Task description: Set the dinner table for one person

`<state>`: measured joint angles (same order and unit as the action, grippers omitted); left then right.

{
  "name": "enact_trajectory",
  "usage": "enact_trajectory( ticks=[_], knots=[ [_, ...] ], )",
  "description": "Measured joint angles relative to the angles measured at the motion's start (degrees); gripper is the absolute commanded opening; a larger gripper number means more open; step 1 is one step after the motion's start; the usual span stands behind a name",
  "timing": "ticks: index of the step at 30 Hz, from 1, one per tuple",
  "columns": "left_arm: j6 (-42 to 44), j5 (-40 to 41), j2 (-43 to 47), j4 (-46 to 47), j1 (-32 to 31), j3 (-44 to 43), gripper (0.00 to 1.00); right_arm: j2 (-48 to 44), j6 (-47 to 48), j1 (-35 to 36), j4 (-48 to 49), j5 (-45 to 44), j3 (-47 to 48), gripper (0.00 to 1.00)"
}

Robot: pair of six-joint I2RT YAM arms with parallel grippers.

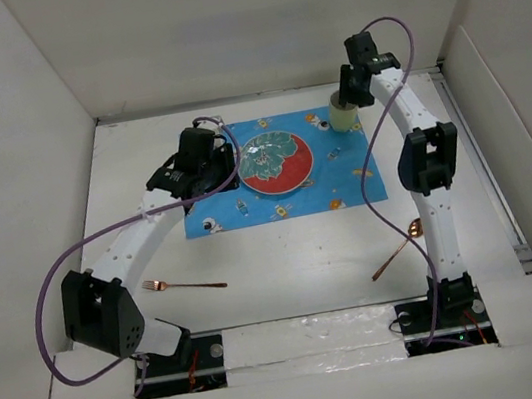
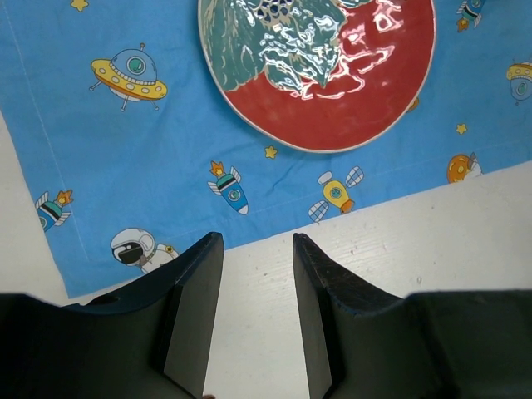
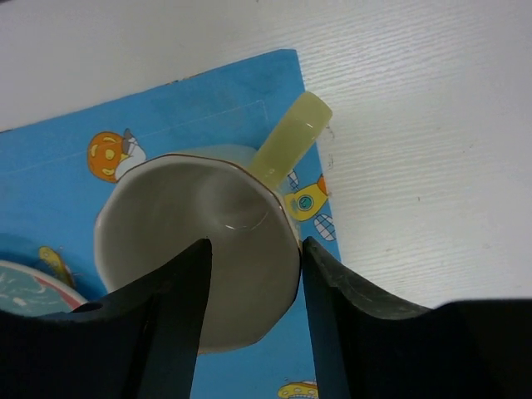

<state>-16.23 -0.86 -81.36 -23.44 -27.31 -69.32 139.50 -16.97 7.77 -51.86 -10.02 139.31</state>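
The white dinner table [image 1: 285, 257] carries a blue space-print placemat [image 1: 344, 177] with a red and teal plate [image 1: 276, 162] at its centre. A pale yellow mug [image 1: 342, 112] stands on the mat's far right corner. My right gripper [image 1: 351, 95] hangs over it. In the right wrist view that gripper [image 3: 256, 245] is open, one finger above the mug's [image 3: 191, 224] inside and the other just outside its rim beside the handle [image 3: 287, 145]. My left gripper [image 1: 209, 173] hovers over the mat's left side. In its wrist view it [image 2: 257, 241] is open and empty above bare table [image 2: 432, 233] by the mat's edge.
A copper fork [image 1: 183, 284] lies on the table in front of the mat on the left. A copper spoon [image 1: 399, 249] lies near the right arm's base. White walls enclose the table on three sides.
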Motion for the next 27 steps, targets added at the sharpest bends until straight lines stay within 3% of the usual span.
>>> enact_trajectory(
  ticks=[2, 3, 4, 5, 6, 7, 12, 15, 17, 18, 21, 27],
  knots=[
    [0.02, -0.26, -0.17, -0.07, 0.0, -0.2, 0.32, -1.49, -0.7, -0.39, 0.42, 1.29, -1.05, 0.49],
    [0.0, -0.46, -0.33, -0.15, 0.02, -0.46, 0.29, -3.3, -0.9, -0.81, 1.05, 1.97, -2.84, 0.25],
    [0.0, -0.74, -0.42, -0.24, 0.02, -0.81, 0.25, -6.01, -1.14, -1.36, 1.79, 2.54, -5.62, 0.14],
    [0.0, -1.07, -0.44, -0.37, 0.02, -1.16, 0.1, -9.51, -1.6, -2.01, 3.8, 2.8, -10.12, 0.02],
    [-0.11, -1.46, -0.44, -0.39, 0.02, -1.55, 0.04, -14.86, -2.34, -2.75, 6.23, 3.23, -17.25, 0.0],
    [-0.17, -1.88, -0.44, -0.35, 0.02, -1.88, 0.0, -21.09, -3.1, -3.58, 8.24, 3.45, -24.61, 0.0],
    [-0.02, -4.11, 0.35, -0.02, 0.02, -1.92, 0.0, -55.69, -7.91, -7.61, 18.64, 4.81, -62.53, 0.0],
    [0.04, -5.4, 2.6, 0.24, 0.02, -0.15, 0.0, -72.28, -11.67, -8.5, 17.92, 6.34, -81.59, 0.0],
    [0.09, -6.23, 4.48, 0.24, 0.02, 1.38, 0.12, -79.17, -14.36, -8.5, 14.62, 7.28, -91.56, 0.06],
    [0.26, -6.54, 5.38, 0.17, 0.02, 1.99, 0.14, -81.66, -15.98, -8.5, 12.28, 7.89, -95.36, 0.19],
    [0.35, -7.61, 7.61, 0.04, 0.02, 3.48, 0.21, -87.93, -19.89, -8.5, 5.22, 9.27, -101.57, 0.4],
    [0.59, -8.94, 11.15, 0.17, 0.02, 4.66, 0.22, -88.04, -24.44, -7.32, 1.33, 10.51, -101.98, 0.45]
  ],
)
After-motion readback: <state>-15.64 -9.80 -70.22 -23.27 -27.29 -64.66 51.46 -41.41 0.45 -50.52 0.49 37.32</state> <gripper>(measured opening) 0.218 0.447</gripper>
